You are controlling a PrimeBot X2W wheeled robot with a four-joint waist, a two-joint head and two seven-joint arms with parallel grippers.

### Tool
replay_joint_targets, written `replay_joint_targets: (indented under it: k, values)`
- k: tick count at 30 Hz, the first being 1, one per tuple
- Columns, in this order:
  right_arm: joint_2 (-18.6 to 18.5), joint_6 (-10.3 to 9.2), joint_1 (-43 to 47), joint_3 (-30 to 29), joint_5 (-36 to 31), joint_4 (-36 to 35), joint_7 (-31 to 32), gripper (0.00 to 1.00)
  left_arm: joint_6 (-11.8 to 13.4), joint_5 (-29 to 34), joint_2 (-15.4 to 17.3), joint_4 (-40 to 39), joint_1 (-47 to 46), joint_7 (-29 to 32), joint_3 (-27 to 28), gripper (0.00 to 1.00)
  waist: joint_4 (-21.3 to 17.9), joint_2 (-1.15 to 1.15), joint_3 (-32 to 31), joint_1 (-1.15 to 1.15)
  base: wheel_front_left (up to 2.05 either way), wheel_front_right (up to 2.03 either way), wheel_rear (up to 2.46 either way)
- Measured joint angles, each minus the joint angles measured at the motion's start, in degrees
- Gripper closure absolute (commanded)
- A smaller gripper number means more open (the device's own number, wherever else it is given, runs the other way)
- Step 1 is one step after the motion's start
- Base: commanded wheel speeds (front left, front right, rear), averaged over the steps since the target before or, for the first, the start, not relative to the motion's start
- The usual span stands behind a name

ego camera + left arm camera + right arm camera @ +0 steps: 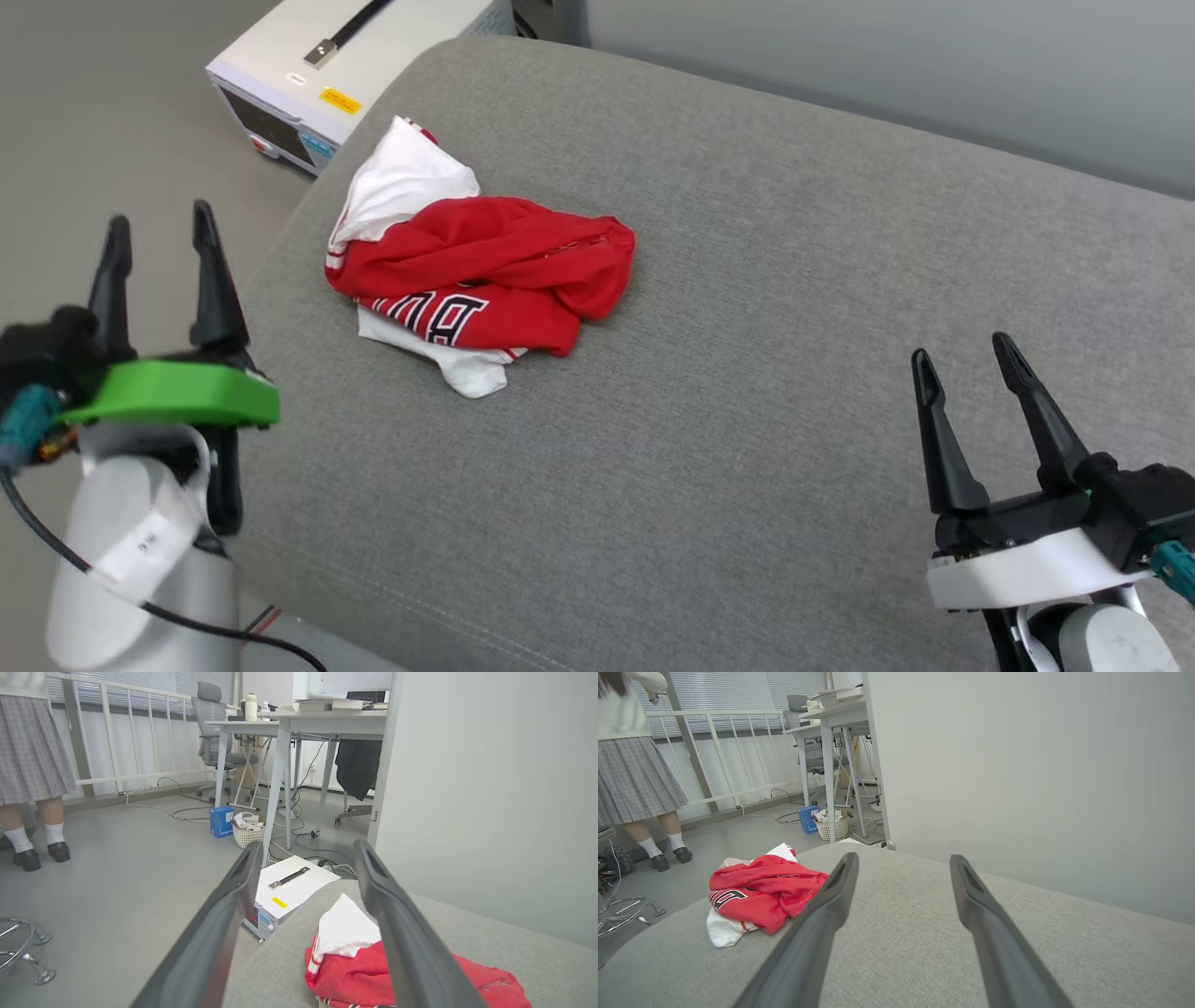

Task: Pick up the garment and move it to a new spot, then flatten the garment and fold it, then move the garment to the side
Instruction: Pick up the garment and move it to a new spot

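Note:
The garment (476, 275) lies crumpled in a heap on the grey cushion (747, 420), toward its far left. It is red with white sleeves and black white-outlined lettering. My left gripper (161, 227) stands open off the cushion's left edge, a little left of the heap, holding nothing. In the left wrist view the garment (355, 970) sits just ahead, partly behind the right finger. My right gripper (962, 353) is open over the cushion's near right, well away from the garment (759, 891). Its fingers are empty.
A white instrument box (327, 75) with a black handle sits on the floor beyond the cushion's far left corner. A grey wall (1041, 765) runs behind the cushion. A person (32, 765) stands on the floor to the left, near desks, a chair and a basket (247, 833).

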Motion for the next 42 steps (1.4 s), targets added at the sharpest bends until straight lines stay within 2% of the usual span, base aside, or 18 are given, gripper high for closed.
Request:
replay_joint_targets:
  k: [2, 5, 9, 14, 18, 23, 29, 40, 41, 42]
  values:
    - [-0.4, 0.0, -0.7, 0.1, 0.0, -0.1, -0.1, 0.0, -0.5, -1.4, 2.6, 1.6, -3.9, 0.3, -0.3, 0.0, -1.0, 0.0, 0.8, 0.0, 0.0, 0.0, 0.0]
    - [-1.0, 0.0, -1.5, -0.1, 0.1, -0.7, -0.1, 0.0, -0.9, -4.1, 7.3, 3.3, -9.6, 4.5, -1.9, 0.0, -2.3, 0.0, 2.3, 0.0, 0.0, 0.0, 0.0]
    - [-1.5, 0.0, -2.8, -0.4, 0.1, -1.2, -0.1, 0.0, -1.0, -10.2, 13.7, 6.3, -16.4, 15.7, -8.5, 0.0, -4.1, 0.0, 4.5, 0.0, 0.0, 0.0, 0.0]
    - [-1.6, 0.0, -3.3, -0.8, 0.1, -1.4, -0.1, 0.0, -1.1, -18.4, 20.3, 9.6, -21.6, 33.9, -18.0, 0.0, -6.2, 0.0, 7.1, 0.0, 0.0, 0.0, 0.0]
    - [-1.9, 0.0, -4.2, -0.6, 0.1, -1.5, -0.1, 0.0, -1.1, -23.3, 23.7, 11.2, -24.3, 45.8, -24.5, 0.0, -7.7, 0.0, 9.0, 0.0, 0.0, 0.0, 0.0]
    - [-2.6, 0.0, -5.4, -0.5, 0.2, -1.5, -0.1, 0.0, -1.1, -28.3, 26.3, 12.4, -25.2, 56.5, -31.7, 0.0, -9.5, 0.0, 11.2, 0.0, 0.0, 0.0, 0.0]
    - [-3.3, 0.0, -6.6, -0.8, 0.2, -1.7, -0.1, 0.0, -1.1, -31.8, 27.4, 15.3, -25.2, 62.1, -37.4, 0.0, -11.3, 0.0, 13.9, 0.0, 0.0, 0.0, 0.0]
    - [-3.5, 0.0, -8.0, 0.0, 0.6, -1.4, -0.1, 0.0, -1.1, -33.0, 27.8, 21.4, -26.4, 61.0, -44.4, 0.0, -13.8, 0.01, 17.6, 0.0, 0.0, 0.0, 0.0]
    - [-3.5, 0.0, -8.0, 0.0, 0.6, -1.2, -0.1, 0.0, -1.1, -33.0, 28.1, 21.3, -26.7, 60.2, -45.2, 0.62, -13.8, 0.01, 17.5, -0.01, 0.0, 0.0, 0.0]
    - [-3.4, 0.0, -8.0, 0.0, 0.6, -1.1, -0.1, 0.0, -1.1, -33.0, 28.4, 21.3, -26.7, 59.1, -46.0, 1.0, -13.9, 0.01, 17.3, -0.01, 0.0, 0.0, 0.0]
